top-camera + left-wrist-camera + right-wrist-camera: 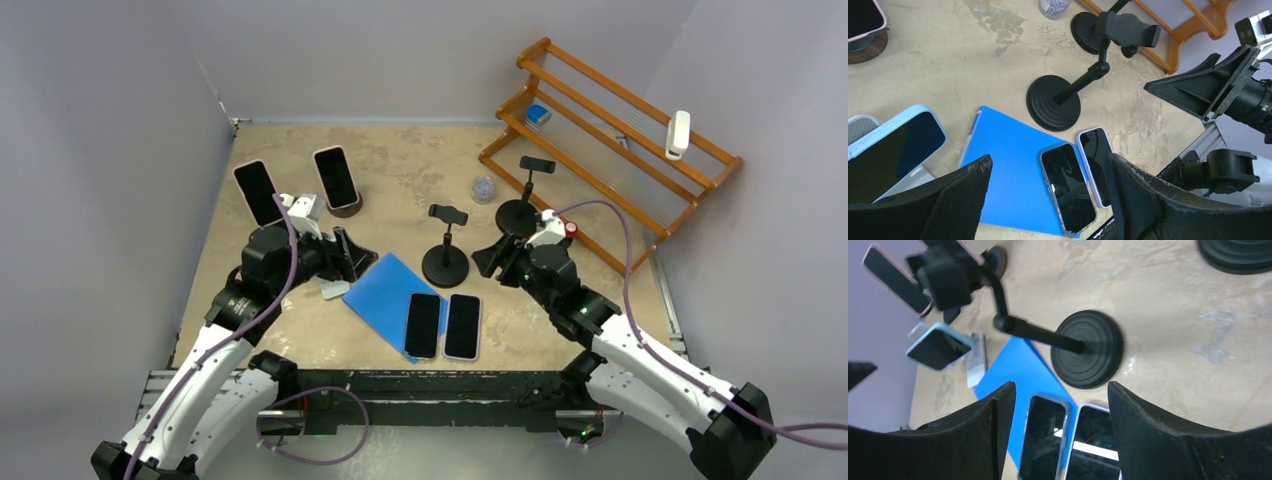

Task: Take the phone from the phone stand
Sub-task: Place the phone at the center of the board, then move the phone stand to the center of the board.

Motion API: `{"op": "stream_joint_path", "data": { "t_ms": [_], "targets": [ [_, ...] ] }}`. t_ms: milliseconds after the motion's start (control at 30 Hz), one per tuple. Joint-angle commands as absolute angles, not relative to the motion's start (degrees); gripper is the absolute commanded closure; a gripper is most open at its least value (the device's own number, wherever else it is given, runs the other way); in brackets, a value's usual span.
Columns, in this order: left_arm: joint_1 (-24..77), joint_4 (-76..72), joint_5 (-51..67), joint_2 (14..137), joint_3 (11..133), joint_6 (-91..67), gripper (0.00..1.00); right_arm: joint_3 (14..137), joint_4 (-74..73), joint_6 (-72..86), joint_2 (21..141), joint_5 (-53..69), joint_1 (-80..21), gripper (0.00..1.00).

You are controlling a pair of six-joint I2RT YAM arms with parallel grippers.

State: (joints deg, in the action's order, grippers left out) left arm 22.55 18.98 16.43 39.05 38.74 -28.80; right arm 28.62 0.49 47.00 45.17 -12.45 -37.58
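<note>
One phone in a light-blue case (893,150) leans on its white angled stand (915,176), just left of the blue rectangular mat (1013,170), toward the table's near edge. That looks like the target! The left gripper (1048,162) hovers beside it, fingers wide and empty, likely lining up. The right gripper (1060,387) hangs spread, holding nothing, beyond two black-screened phones (423,324) laid flat at the mat's near corner.

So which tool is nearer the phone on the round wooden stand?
Left. The left tool hangs just in front of that phone, toward the arm bases; the right tool is far off to its right, beyond the black stand.
</note>
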Motion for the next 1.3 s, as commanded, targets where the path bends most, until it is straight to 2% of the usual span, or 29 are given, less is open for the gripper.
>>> {"op": "stream_joint_path", "data": {
  "t_ms": [0,67,133,433,767,1267],
  "targets": [
    [22.6,16.4,18.8,37.2,38.8,-26.5,0.2,27.9,12.1,38.1,45.5,-14.8,-43.2,0.28],
    [22.6,16.3,18.8,36.6,38.6,-26.4,0.2,27.4,16.3,36.4,47.2,-18.3,-46.8,0.16],
    [22.6,16.0,18.6,36.2,38.4,-26.4,0.2,27.4,19.6,35.1,49.8,-19.7,-48.1,0.12],
    [22.6,16.2,18.4,37.3,38.6,-26.4,0.2,26.4,35.4,32.5,60.6,-22.6,-48.6,0.12],
    [22.6,16.0,18.4,37.5,38.5,-26.5,0.2,32.4,37.6,33.1,73.0,-23.9,-48.7,0.23],
    [22.6,16.1,18.1,38.1,38.5,-26.6,0.21,37.0,35.9,33.3,80.8,-28.4,-48.7,0.59]
  ]
}}
